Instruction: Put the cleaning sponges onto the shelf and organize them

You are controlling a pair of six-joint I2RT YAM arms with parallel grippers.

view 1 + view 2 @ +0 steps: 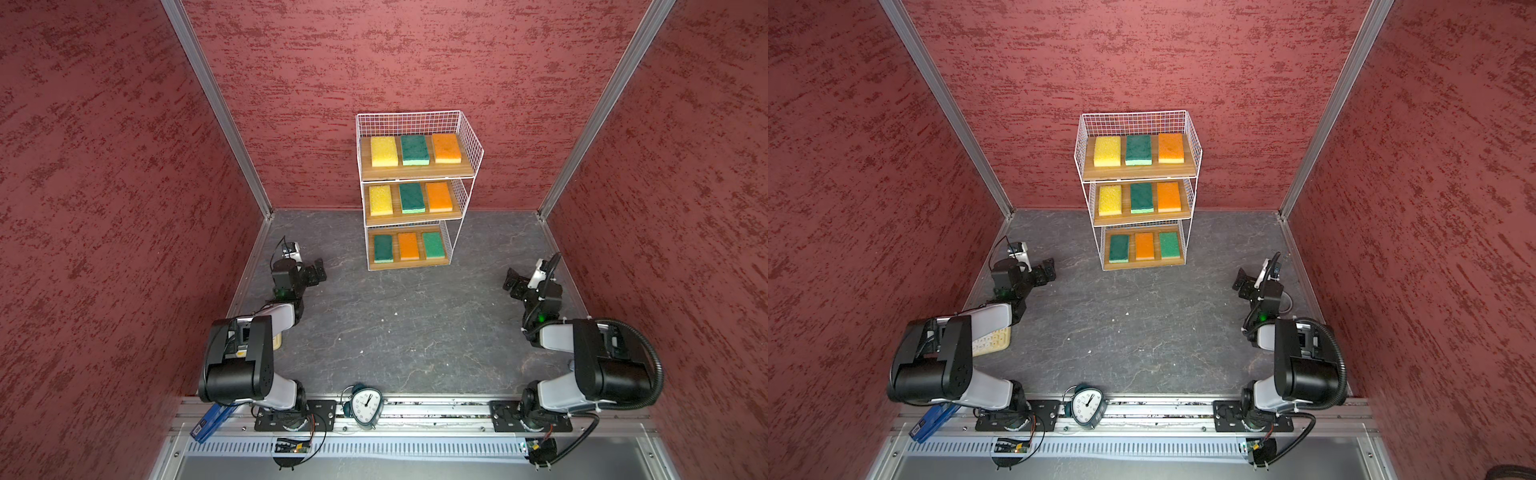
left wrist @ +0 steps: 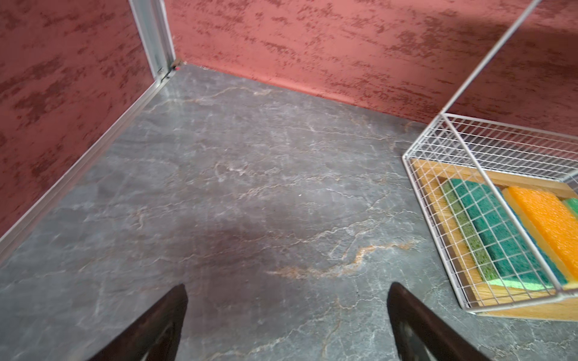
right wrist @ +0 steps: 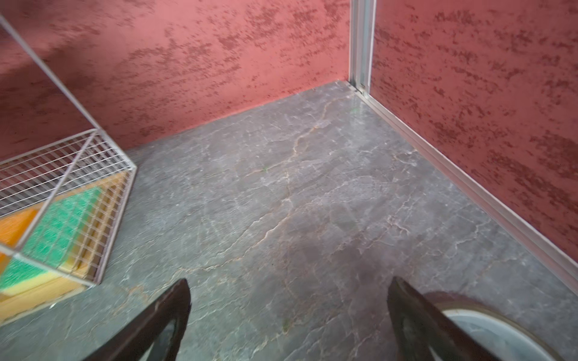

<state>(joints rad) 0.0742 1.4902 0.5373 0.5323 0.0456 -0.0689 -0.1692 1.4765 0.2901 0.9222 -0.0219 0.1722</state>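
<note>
Seemingly done: all nine cleaning sponges [image 1: 415, 149] on shelf [image 1: 415, 172], three per tier, flat, side by side. Left gripper [image 2: 287, 286] and right gripper [image 3: 289, 281] flank shelf, not touching it, jaws spread, empty. Best: retreat without clipping shelf.

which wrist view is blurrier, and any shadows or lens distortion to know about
Right wrist view: softer, the shelf wire smeared. Left wrist view: sharper, the green sponge texture readable, a dark shadow on the table ahead of the left tool. Both top views: wide-angle, corner posts splay outward, light even.
</note>
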